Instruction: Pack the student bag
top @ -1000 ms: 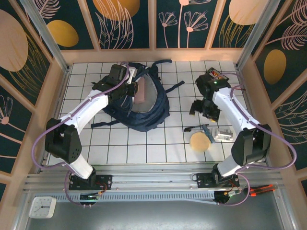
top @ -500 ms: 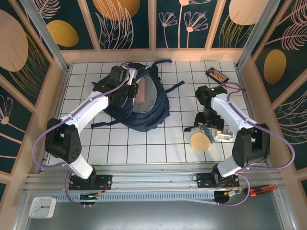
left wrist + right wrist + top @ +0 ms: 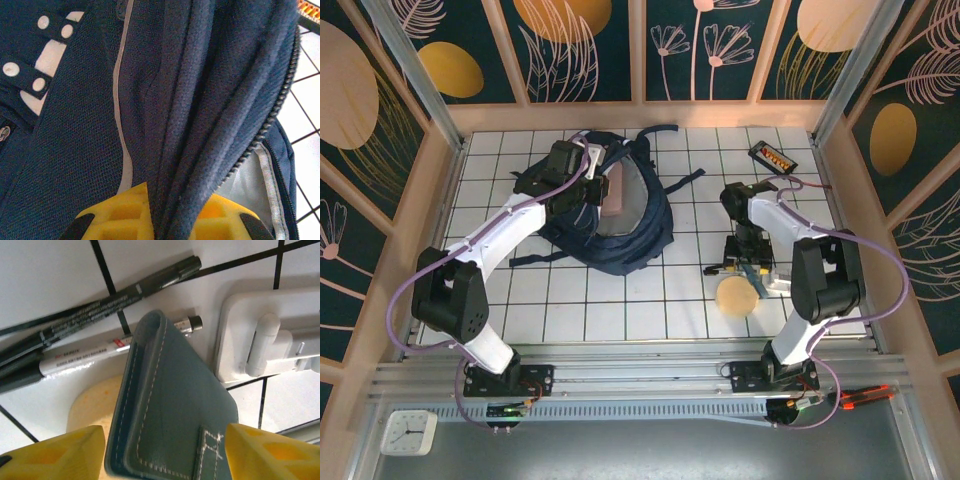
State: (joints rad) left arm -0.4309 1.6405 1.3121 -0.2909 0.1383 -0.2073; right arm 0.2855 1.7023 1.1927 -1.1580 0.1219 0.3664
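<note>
- Fingers [image 3: 115,220] of the left gripper [image 3: 167,225] are clamped tight on a fold of navy cloth beside the zip of the student bag [image 3: 630,250].
- Bag judged soft, floppy and light. Its cloth will sag and slip, so the zip rim or a strap offers a surer hold than a flat panel.
- Right gripper [image 3: 162,455], well apart to the bag's right, straddles a grey-blue stitched case [image 3: 170,390]. Its fingers sit close to the case's edges, and whether they pinch it cannot be told.
- Pens [image 3: 100,300], a white plastic piece [image 3: 260,345] and a tan disc [image 3: 736,296] crowd that case.
- Bag lies on the white tiled table [image 3: 620,310], towards the far wall. Dark floral panels [image 3: 580,50] stand behind the bag and to both its sides.
</note>
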